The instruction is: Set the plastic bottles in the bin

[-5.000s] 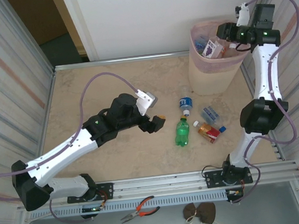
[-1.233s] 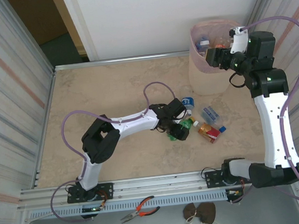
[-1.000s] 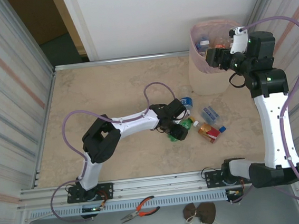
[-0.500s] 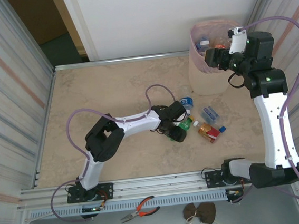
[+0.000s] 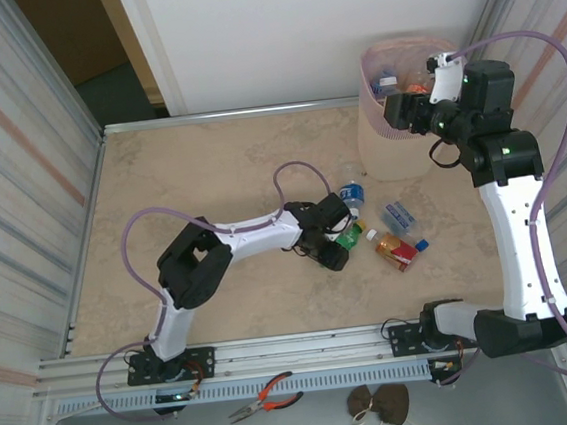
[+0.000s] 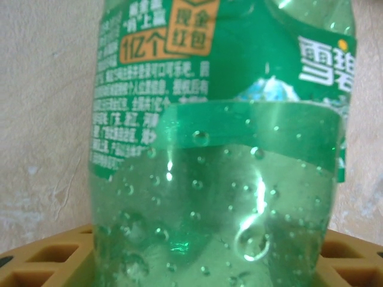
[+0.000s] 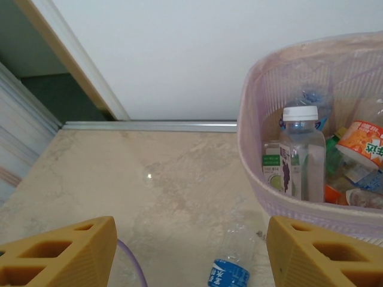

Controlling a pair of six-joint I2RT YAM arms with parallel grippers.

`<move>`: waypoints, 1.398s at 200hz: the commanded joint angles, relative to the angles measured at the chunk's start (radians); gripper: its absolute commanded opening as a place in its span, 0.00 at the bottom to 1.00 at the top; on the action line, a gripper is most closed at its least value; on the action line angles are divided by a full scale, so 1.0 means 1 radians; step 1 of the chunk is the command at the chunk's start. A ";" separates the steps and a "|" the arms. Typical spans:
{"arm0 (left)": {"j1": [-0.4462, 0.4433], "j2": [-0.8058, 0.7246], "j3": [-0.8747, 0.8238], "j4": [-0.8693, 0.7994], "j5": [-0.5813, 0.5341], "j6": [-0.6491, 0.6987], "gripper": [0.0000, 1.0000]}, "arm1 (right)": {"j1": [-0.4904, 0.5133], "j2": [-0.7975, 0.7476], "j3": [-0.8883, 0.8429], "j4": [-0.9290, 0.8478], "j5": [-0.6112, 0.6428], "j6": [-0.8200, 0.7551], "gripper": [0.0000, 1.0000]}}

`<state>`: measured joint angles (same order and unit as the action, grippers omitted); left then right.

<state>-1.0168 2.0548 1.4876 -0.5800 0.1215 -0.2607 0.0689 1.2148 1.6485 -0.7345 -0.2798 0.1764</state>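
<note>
A green plastic bottle [image 6: 215, 149] with a green label sits between the yellow fingers [image 6: 48, 260] of my left gripper [image 6: 203, 257], which presses on both its sides. From above, that gripper [image 5: 332, 246] lies at the table's middle with the green bottle [image 5: 347, 234] in it. A clear bottle with a blue label [image 5: 350, 196] lies just behind. Two more bottles, one red-labelled [image 5: 396, 251] and one clear [image 5: 399, 216], lie to the right. My right gripper [image 5: 399, 111] hangs open and empty by the left rim of the pink bin [image 5: 387, 157], which holds several bottles [image 7: 296, 155].
The bin's rim [image 7: 251, 119] stands at the back right corner near the white wall. The blue-labelled bottle [image 7: 230, 270] lies below my right gripper [image 7: 191, 257]. Pliers [image 5: 266, 395] and a brown item [image 5: 377, 402] lie beyond the front rail. Corrugated walls close both sides.
My left gripper's fingers have closed in on the green bottle, which shifted slightly. The right gripper moved toward the front above the bin's rim.
</note>
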 commanded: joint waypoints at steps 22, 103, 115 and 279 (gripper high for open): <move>-0.009 -0.204 -0.038 0.035 0.000 0.043 0.52 | 0.033 -0.048 -0.020 0.005 -0.009 0.060 0.66; 0.023 -0.502 -0.147 0.324 0.129 0.076 0.53 | 0.051 -0.161 -0.167 0.130 -0.167 0.267 0.66; 0.030 -0.545 -0.174 0.388 0.161 0.077 0.53 | 0.052 -0.186 -0.196 0.177 -0.194 0.301 0.65; 0.090 -0.651 -0.187 0.692 0.329 -0.064 0.51 | 0.100 -0.207 -0.289 0.461 -0.443 0.519 0.54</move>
<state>-0.9310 1.3983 1.2606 0.0582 0.4263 -0.3054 0.1543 1.0080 1.3689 -0.3050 -0.6903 0.6811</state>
